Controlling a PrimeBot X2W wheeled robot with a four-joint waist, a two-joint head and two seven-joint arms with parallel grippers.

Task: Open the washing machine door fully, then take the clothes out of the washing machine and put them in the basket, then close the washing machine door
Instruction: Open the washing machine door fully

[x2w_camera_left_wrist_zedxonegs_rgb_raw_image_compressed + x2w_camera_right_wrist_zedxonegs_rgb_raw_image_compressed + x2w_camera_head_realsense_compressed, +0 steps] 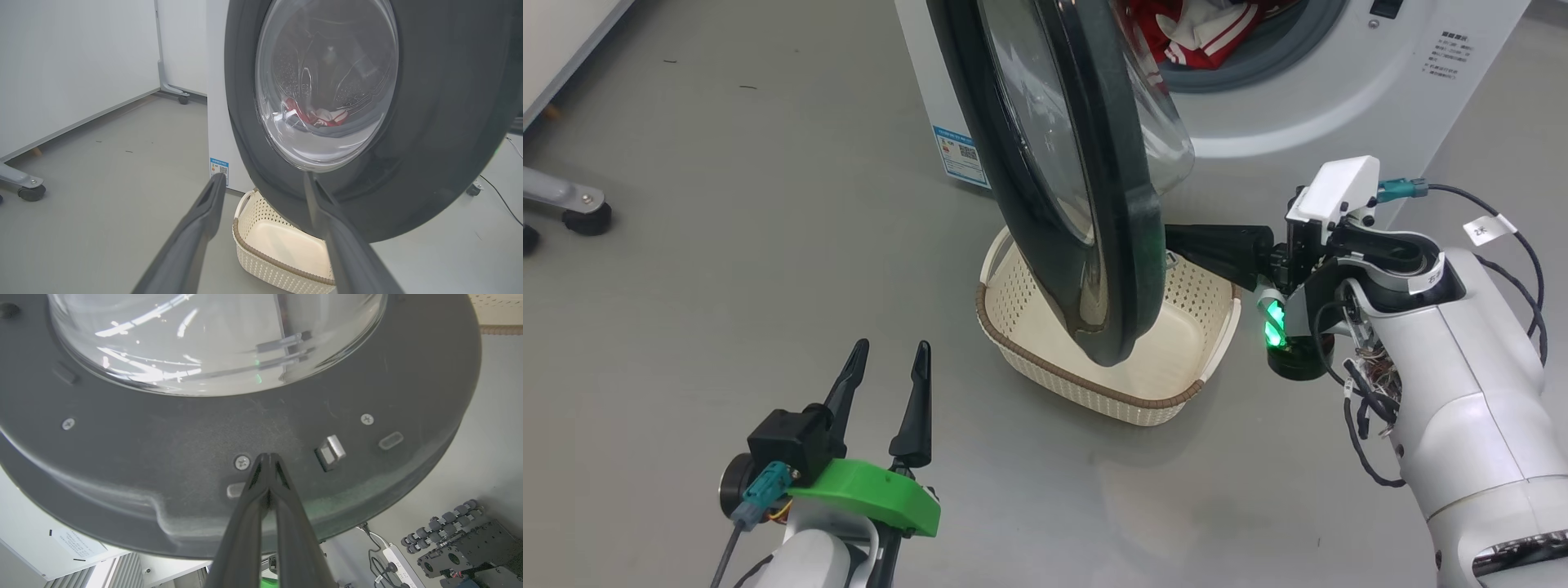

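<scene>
Red clothes [1201, 33] sit in the washing machine [1339, 106]. The basket [1094, 404] waits under the door [1123, 204]. Left pincer [890, 349] released, right pincer [267, 457] clenched against the door.

Smooth grey floor [727, 245] with a dull sheen, marked by a few dark specks [747, 86] toward 10 o'clock in the head view. Standing on it at 12 to 1 o'clock, the white washing machine [1339, 122], a blue sticker [960, 155] low on its corner. Set on the floor near the centre, just beside the machine's foot at its 6 o'clock, the cream basket [1086, 390] with a brown rim. At 9 o'clock, well apart from both, a black caster [587, 219] under a grey frame leg [551, 189]. In the left wrist view, at 3 o'clock, a thin dark cable [500, 200] trailing over the floor.
</scene>
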